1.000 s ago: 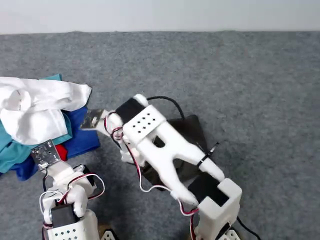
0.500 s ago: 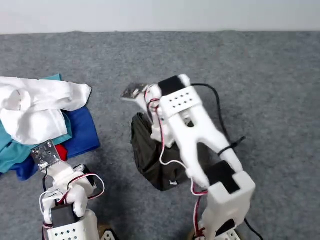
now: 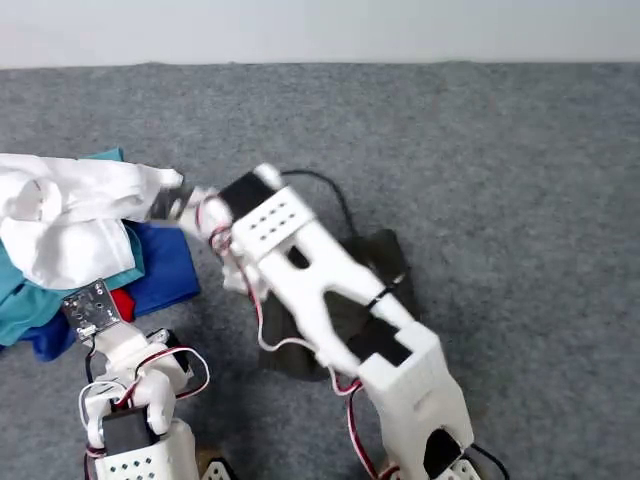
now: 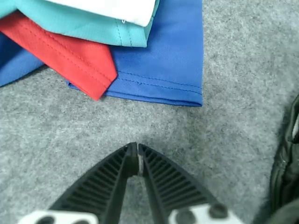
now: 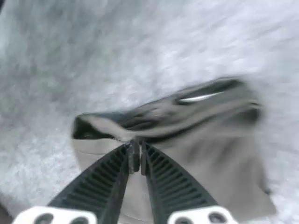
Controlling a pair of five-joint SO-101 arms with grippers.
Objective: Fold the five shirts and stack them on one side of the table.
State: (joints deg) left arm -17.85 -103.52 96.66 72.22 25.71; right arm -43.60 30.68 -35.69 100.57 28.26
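Observation:
A dark shirt (image 3: 385, 260) lies bunched on the grey carpet under my right arm (image 3: 300, 270), which stretches toward the pile at the left. In the right wrist view my right gripper (image 5: 134, 154) is shut on the edge of the dark shirt (image 5: 210, 121). The pile has a white shirt (image 3: 70, 215) on top of teal (image 3: 20, 295), red (image 3: 122, 303) and blue (image 3: 165, 265) ones. My left gripper (image 4: 138, 156) is shut with nothing in it, over bare carpet just short of the blue shirt (image 4: 163, 56) and red shirt (image 4: 70, 56).
The left arm (image 3: 130, 400) is tucked at the front left corner. Grey carpet (image 3: 500, 150) covers the whole table, open at the back and right. A pale wall runs along the far edge. The dark shirt's edge (image 4: 286, 158) borders the left wrist view.
My right arm swung from beside the pile toward the back middle, then back left toward the pile. The dark shirt shifted and changed shape under it. The left arm stayed still.

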